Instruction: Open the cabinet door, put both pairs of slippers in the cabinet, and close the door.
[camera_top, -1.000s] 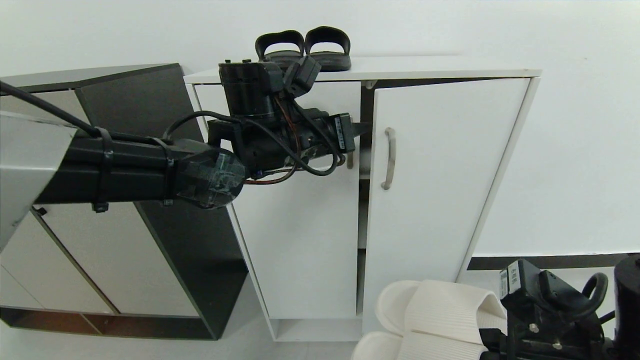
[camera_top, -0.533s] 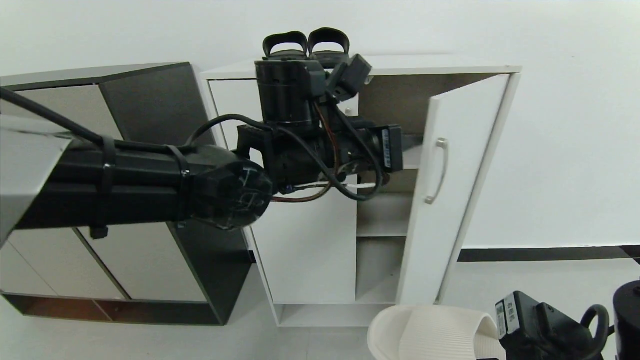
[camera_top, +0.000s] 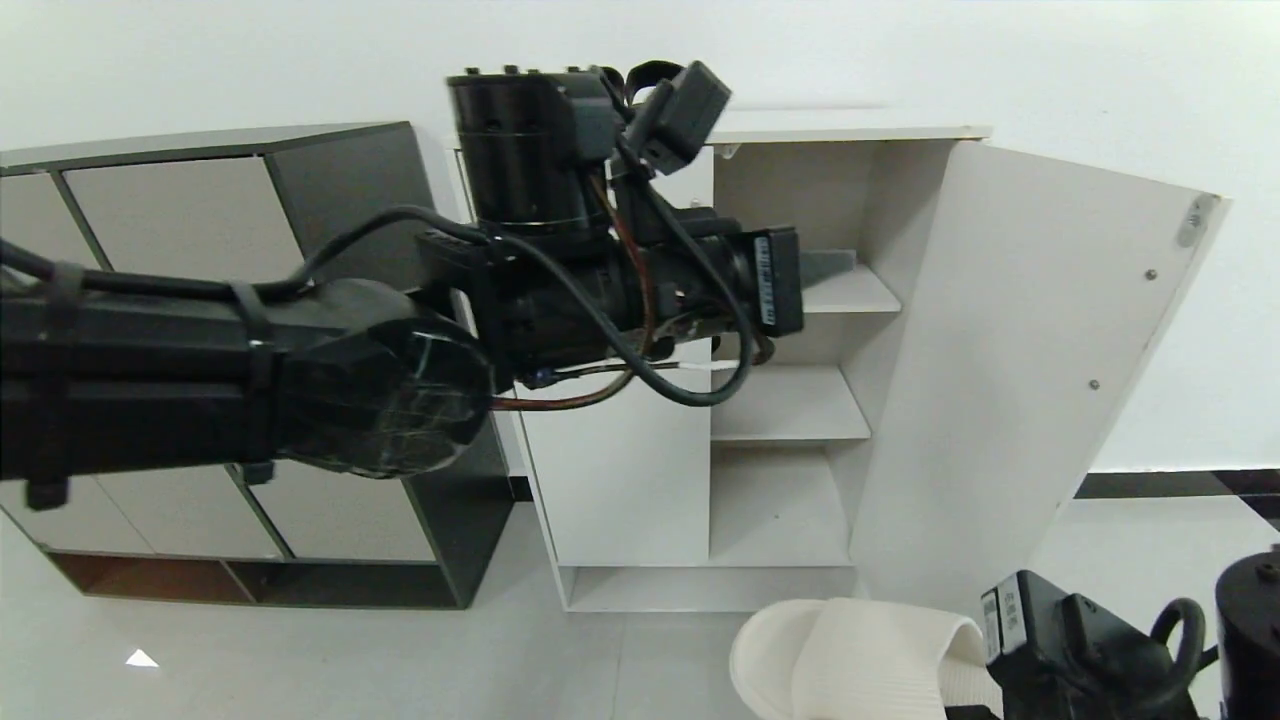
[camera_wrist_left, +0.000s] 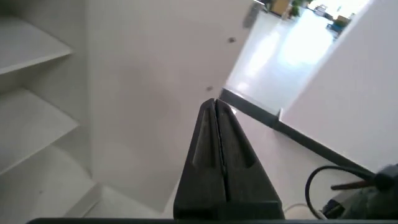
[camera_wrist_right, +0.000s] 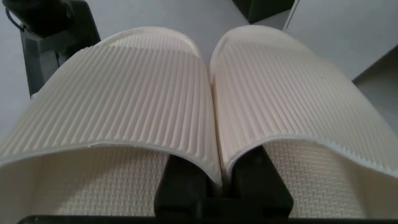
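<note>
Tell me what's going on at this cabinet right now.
The tall white cabinet has its right-hand door wide open, baring the white shelves inside. The left gripper, shut and empty, is in front of the opening. The right gripper, lower down to the right, is shut on a pair of cream ribbed slippers, which are not yet in the cabinet.

Left arm (camera_top: 250, 390) matte black, cable-tied; looped black cables (camera_top: 690, 400), reddish wire (camera_top: 560, 405); label (camera_top: 765, 280) seemingly white.
</note>
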